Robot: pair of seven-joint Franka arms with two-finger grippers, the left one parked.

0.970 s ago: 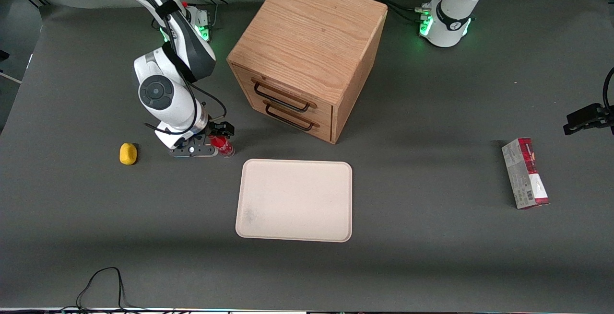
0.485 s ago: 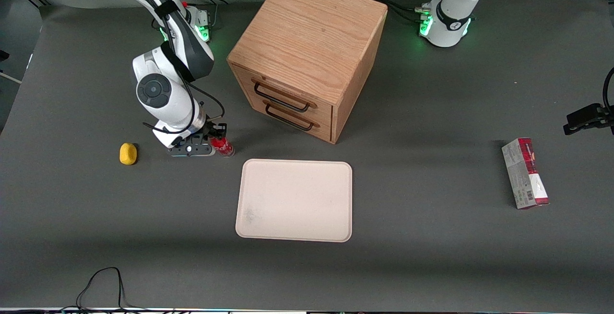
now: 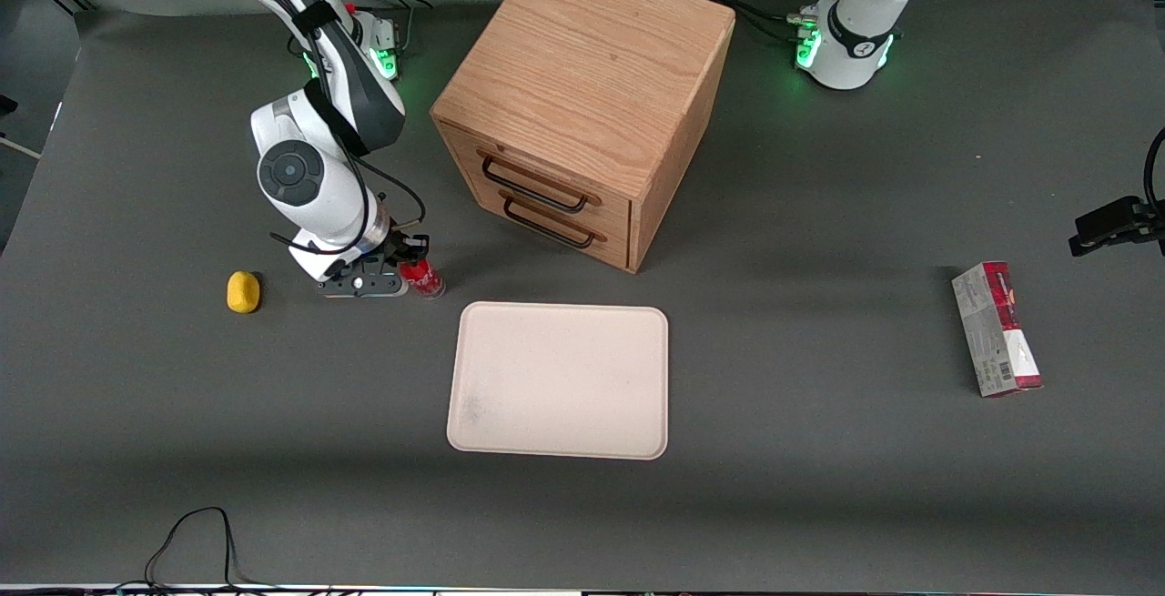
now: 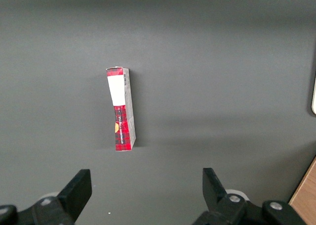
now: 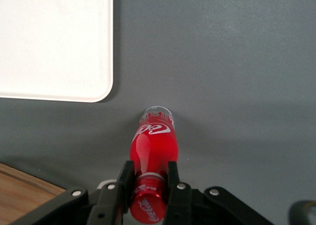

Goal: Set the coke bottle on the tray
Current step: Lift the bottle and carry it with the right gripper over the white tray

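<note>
Right arm's black two-finger gripper (image 5: pixel 149 185) is clamped on the neck of the small red coke bottle (image 5: pixel 153 148) with red cap, white script lettering only partly legible. Bottle stands on the dark grey table (image 3: pixel 819 487), near the cream-white rectangular tray (image 3: pixel 558 380), not on it.

Front camera is looking steeply down on the whole worktop (image 3: pixel 819 505) — both wrist cameras are facing it close up — tray (image 3: pixel 560 380) (image 5: pixel 54 42) shared.

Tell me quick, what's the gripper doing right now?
Gripper: shut on the bottle, gripping its neck, beside the tray.
</note>
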